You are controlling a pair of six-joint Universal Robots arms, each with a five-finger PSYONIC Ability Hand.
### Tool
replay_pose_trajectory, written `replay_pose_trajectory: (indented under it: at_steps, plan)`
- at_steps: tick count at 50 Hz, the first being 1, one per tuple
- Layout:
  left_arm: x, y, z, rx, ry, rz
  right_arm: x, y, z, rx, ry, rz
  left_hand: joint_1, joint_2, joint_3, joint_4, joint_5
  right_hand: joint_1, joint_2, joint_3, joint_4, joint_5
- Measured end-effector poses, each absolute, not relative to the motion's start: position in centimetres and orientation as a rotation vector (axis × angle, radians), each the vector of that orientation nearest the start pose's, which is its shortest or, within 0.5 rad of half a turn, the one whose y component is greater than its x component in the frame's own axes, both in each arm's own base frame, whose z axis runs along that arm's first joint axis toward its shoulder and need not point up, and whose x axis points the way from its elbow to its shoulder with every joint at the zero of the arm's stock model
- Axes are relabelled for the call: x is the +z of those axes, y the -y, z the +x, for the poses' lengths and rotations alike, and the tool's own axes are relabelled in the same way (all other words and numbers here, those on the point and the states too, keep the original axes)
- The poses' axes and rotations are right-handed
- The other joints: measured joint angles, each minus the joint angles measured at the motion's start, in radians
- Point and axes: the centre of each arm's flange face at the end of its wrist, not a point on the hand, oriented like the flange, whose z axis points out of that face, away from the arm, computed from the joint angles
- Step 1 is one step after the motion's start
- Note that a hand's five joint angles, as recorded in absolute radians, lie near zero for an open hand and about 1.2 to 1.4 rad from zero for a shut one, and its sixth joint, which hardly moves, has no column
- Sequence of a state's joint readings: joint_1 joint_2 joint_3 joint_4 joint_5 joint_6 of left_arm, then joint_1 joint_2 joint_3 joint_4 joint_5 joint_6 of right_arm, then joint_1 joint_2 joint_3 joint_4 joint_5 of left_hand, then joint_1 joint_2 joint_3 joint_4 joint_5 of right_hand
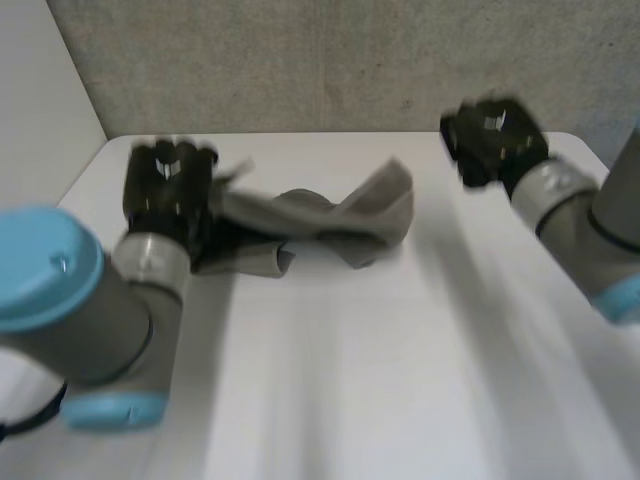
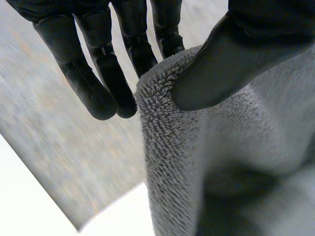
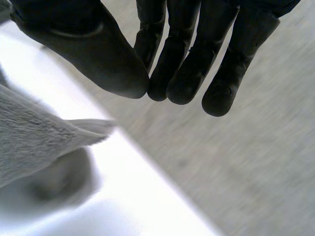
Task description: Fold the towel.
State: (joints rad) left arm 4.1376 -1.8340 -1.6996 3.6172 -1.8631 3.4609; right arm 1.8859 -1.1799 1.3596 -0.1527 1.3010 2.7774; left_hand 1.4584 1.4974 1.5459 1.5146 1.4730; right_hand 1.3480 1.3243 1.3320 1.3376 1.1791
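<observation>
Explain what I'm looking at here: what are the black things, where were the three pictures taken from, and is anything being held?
This is a two-armed robot at a white table; the black parts are its hands. One picture looks down from a camera between the arms. The other two come from a camera on each wrist, looking along the palm. A crumpled grey towel lies on the table. The left hand pinches one end of it between thumb and fingers. The right hand is apart from the towel, holding nothing.
</observation>
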Motion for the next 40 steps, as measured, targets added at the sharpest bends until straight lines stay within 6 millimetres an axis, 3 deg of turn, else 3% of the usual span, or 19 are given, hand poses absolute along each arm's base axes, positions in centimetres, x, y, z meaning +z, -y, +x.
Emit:
replay_pose_trajectory:
  at_steps: [6,10,13,14,18,28,33,40]
  plan:
    - [18.2,20.6,-26.4,-2.12,-2.179,0.759,20.4,28.2,25.5,-1.781,-2.019,-1.073,0.0,0.0,0.001,0.0,0.001,0.0,0.0,0.0,0.0,0.0]
    - [16.5,18.7,-25.7,-2.049,-2.237,0.839,18.8,26.0,24.8,-1.67,-2.045,-1.122,0.003,0.003,0.001,0.0,0.001,0.0,0.0,0.0,0.0,0.0]
    - [15.6,17.7,-25.4,-2.02,-2.264,0.886,18.5,24.9,24.4,-1.633,-2.051,-1.154,0.003,0.003,0.001,0.0,0.001,-0.205,-0.198,-0.192,-0.202,-0.217]
    - [15.4,17.4,-25.4,-2.015,-2.27,0.899,18.6,24.7,24.3,-1.631,-2.048,-1.167,0.003,0.003,-0.001,0.0,0.001,-0.463,-0.457,-0.424,-0.437,-0.462]
    - [15.2,17.1,-25.4,-2.026,-2.266,0.909,19.2,24.7,24.3,-1.659,-2.029,-1.195,0.003,0.003,-0.001,0.0,0.001,-0.785,-0.759,-0.77,-0.773,-0.819]
    - [15.6,17.6,-25.6,-2.088,-2.227,0.88,20.8,26.6,26.2,-1.79,-1.904,-1.229,0.003,0.003,-0.025,-0.002,0.001,-0.868,-0.832,-0.842,-0.855,-0.908]
    - [15.7,17.8,-25.6,-2.091,-2.224,0.87,20.0,27.8,29.1,-1.812,-1.809,-1.279,0.003,0.003,-0.025,-0.002,0.001,-0.871,-0.834,-0.846,-0.86,-0.912]
    - [15.7,18.0,-25.5,-2.088,-2.225,0.862,17.7,30.0,31.6,-1.795,-1.773,-1.337,0.003,0.003,-0.025,-0.002,0.001,-0.871,-0.834,-0.846,-0.86,-0.91]
